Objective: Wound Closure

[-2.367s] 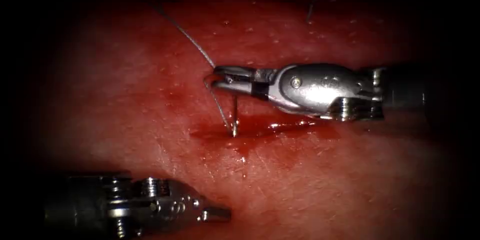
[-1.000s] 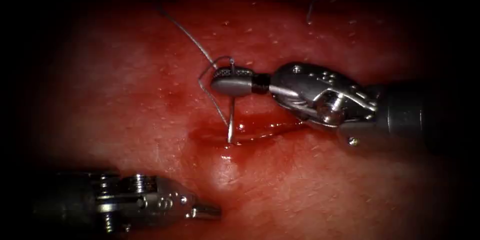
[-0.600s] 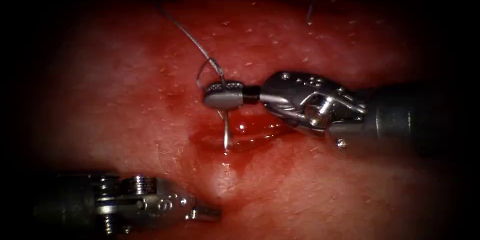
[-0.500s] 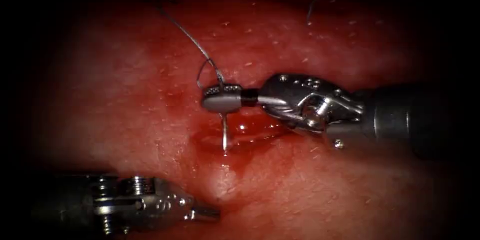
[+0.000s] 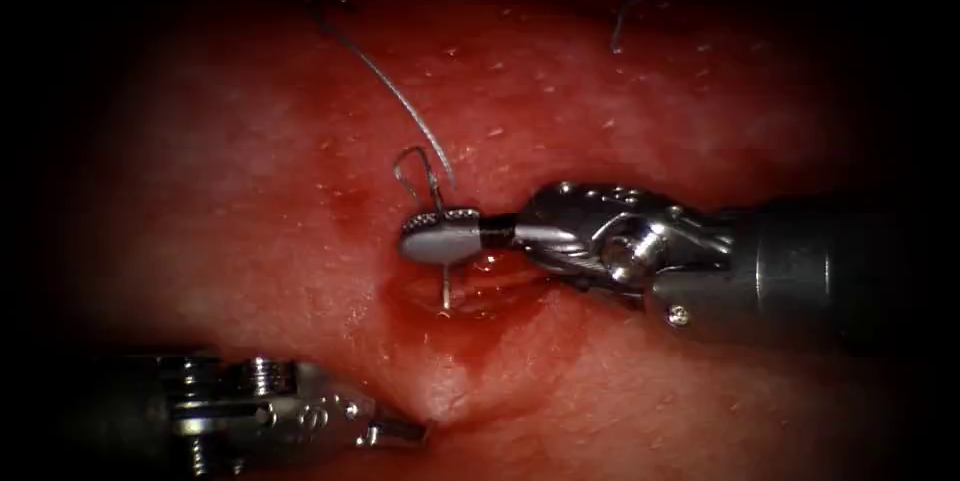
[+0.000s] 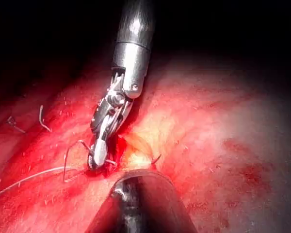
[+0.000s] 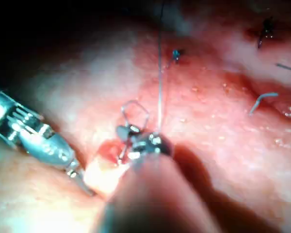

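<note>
Steel needle [image 5: 446, 289]: our right hand [image 5: 440, 238] clamps its upper end, tip in tissue [image 5: 250, 191]; left hand [image 5: 400, 432] closed, empty.

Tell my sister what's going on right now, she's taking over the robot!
Right tool: jaws shut on the needle near its thread end.
Needle: tip down in the cut, in the red fluid; it has gone deeper over the last seconds.
Thread: runs from the needle up and left across the tissue, with a small loop by the jaws.
Left tool: holds nothing, waits below and left of the cut.
Done: the needle has entered the tissue.
Left: the cut is open here.
</note>
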Robot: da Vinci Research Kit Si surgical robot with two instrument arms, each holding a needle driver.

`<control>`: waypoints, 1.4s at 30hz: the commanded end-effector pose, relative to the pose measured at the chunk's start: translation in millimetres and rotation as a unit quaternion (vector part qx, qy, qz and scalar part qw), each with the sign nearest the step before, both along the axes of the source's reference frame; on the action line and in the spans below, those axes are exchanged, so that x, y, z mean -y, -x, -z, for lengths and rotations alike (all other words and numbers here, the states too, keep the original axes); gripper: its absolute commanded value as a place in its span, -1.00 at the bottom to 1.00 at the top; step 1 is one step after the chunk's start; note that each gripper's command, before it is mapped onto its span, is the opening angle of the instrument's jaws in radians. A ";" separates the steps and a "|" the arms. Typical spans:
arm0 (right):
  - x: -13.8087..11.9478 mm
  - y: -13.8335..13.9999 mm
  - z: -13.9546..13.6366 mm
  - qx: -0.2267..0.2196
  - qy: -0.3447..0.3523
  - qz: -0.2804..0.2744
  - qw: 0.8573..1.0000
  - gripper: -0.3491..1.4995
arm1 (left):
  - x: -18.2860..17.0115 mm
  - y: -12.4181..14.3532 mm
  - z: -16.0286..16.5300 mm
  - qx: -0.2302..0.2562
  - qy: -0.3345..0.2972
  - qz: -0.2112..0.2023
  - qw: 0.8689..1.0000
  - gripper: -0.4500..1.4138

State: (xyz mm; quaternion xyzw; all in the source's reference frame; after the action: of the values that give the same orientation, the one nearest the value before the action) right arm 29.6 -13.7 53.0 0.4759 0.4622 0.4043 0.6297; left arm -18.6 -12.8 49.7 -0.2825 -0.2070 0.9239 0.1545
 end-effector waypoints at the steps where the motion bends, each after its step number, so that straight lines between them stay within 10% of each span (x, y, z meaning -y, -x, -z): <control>1: 0.6 -0.6 0.3 -0.001 -0.006 0.001 1.000 -1.00 | 0.1 0.6 -0.5 0.000 0.000 0.000 1.000 -1.00; 16: 2.1 -1.2 0.9 -0.005 -0.029 -0.012 0.999 -1.00 | -0.4 0.2 0.2 -0.002 0.003 0.003 1.000 -1.00; 20: -0.1 0.1 0.3 -0.017 0.020 -0.065 0.998 0.42 | -0.7 0.1 0.9 0.007 0.011 0.008 1.000 -0.93; 23: -1.8 1.8 -0.3 -0.006 0.050 -0.085 0.995 0.69 | -1.0 0.0 1.4 0.021 0.020 0.018 0.999 -0.68; 32: -6.9 9.9 -0.4 -0.004 0.103 -0.147 0.984 0.60 | -1.6 -0.5 2.1 0.126 0.073 0.063 0.987 -0.59; 42: -7.0 10.6 -0.4 0.012 0.112 -0.166 0.980 0.47 | -1.7 0.2 2.8 0.211 0.127 0.095 0.964 -0.32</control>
State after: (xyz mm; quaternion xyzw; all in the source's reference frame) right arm 18.3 -6.2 52.8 0.3132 0.5702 0.4545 0.6084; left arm -18.3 -11.0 46.4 -0.5100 -0.0827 0.8420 0.1556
